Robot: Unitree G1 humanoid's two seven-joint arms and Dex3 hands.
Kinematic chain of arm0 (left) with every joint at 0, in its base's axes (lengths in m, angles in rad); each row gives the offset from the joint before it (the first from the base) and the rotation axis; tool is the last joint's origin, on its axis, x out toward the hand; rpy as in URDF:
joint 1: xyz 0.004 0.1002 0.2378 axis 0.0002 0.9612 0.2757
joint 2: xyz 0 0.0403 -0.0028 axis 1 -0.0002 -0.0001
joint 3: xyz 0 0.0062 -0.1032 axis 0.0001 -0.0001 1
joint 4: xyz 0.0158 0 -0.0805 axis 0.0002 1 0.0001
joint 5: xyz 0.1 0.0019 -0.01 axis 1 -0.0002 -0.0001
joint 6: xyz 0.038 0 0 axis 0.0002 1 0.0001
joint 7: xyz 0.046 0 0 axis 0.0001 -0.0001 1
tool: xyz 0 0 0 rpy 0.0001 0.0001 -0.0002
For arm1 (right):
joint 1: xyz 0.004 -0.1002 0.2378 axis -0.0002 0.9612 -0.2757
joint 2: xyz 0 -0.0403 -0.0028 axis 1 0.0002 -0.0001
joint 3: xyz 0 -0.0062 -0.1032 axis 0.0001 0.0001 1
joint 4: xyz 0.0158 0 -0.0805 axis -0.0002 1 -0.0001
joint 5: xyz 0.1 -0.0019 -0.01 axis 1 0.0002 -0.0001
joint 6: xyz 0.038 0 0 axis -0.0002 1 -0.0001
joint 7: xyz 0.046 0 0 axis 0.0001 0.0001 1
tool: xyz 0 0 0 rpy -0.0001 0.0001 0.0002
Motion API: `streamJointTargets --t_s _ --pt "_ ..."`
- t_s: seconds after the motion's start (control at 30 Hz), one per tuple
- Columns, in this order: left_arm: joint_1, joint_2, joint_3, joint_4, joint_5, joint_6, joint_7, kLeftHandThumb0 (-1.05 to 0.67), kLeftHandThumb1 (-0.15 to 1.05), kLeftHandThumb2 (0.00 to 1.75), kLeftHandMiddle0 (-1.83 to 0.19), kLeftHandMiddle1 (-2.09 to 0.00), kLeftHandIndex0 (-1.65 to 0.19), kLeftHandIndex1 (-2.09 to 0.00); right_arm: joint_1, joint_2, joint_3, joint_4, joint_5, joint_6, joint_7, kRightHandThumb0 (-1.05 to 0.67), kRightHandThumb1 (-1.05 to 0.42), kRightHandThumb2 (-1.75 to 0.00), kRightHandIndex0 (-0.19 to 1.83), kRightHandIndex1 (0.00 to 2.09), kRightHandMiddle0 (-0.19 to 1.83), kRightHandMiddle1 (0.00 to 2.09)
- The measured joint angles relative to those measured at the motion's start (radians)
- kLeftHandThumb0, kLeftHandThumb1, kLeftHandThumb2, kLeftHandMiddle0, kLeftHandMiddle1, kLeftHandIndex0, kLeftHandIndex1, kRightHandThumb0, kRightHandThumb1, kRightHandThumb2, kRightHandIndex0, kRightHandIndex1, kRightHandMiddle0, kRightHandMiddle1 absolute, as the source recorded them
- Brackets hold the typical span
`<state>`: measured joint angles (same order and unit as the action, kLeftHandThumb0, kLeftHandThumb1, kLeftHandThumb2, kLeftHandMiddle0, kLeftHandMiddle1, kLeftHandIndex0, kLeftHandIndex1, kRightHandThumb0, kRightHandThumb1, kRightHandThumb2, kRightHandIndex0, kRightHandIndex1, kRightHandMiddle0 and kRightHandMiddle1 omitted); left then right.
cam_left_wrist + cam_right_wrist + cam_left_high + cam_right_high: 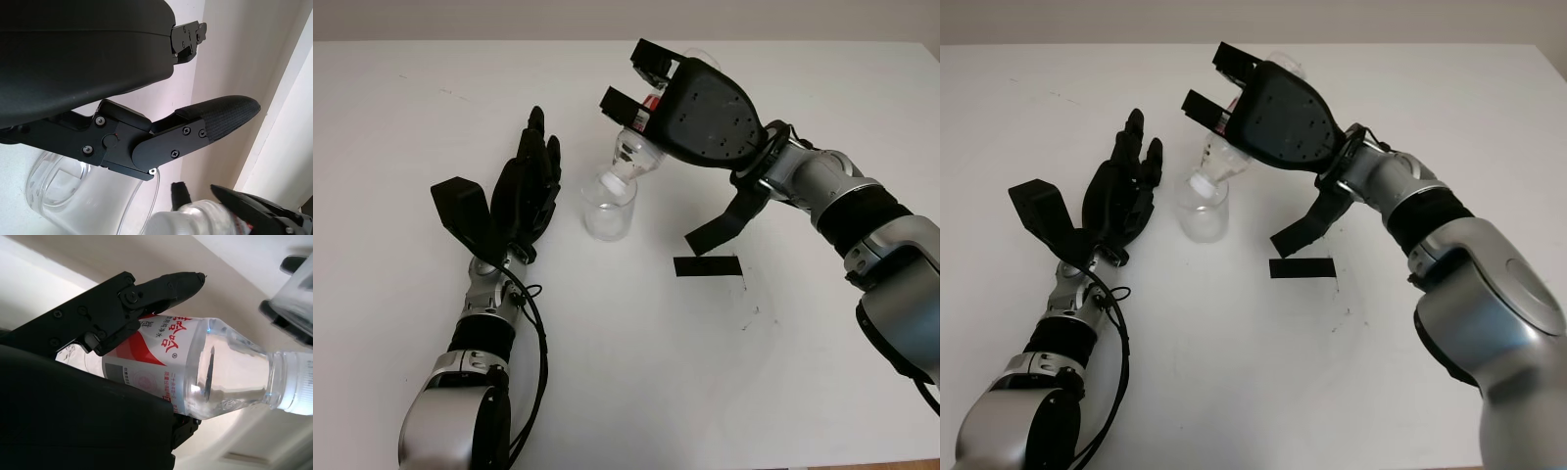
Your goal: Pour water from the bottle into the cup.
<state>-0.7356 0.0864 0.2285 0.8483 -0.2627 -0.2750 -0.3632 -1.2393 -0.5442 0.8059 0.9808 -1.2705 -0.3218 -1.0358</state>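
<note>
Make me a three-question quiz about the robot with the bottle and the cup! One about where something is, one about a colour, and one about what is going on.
1. Where is the cup?
A. between the two hands
B. on top of the bottle
C. at the table's far edge

2. What colour is the strip of tape on the table?
A. yellow
B. black
C. green

3. How is the bottle held?
A. standing upright on the table
C. lying loose on the table
B. tipped, neck down over the cup

Answers:
1. A: the cup stands beside the open left hand, with the right hand at its other side.
2. B: the strip looks black against the white table.
3. B: the right hand grips the bottle, slanted towards the cup's rim.
</note>
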Motion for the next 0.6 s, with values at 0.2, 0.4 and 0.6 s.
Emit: streamJointTargets --t_s 0.2,0.4,0.6 --pt "0.001 0.002 -0.001 0.000 -0.001 0.000 -0.006 -0.84 1.05 0.80 0.19 0.00 0.19 0.00 0.089 0.032 -0.214 -0.066 0.308 -0.066 0.076 -0.49 -1.05 -0.41 1.45 2.09 1.08 2.09" --pt "0.002 0.003 -0.001 -0.003 -0.002 0.004 -0.007 -0.84 1.05 0.81 0.19 0.00 0.19 0.00 0.276 0.088 -0.440 -0.307 0.657 -0.034 0.414 -0.42 -1.05 -0.37 1.47 2.09 1.10 2.09" --pt "0.010 0.008 0.000 -0.020 -0.009 0.022 -0.011 -0.84 1.05 0.79 0.19 0.00 0.19 0.00 0.549 0.132 -0.605 -0.692 0.874 0.123 0.680 -0.38 -1.05 -0.39 1.31 2.09 0.98 2.09"
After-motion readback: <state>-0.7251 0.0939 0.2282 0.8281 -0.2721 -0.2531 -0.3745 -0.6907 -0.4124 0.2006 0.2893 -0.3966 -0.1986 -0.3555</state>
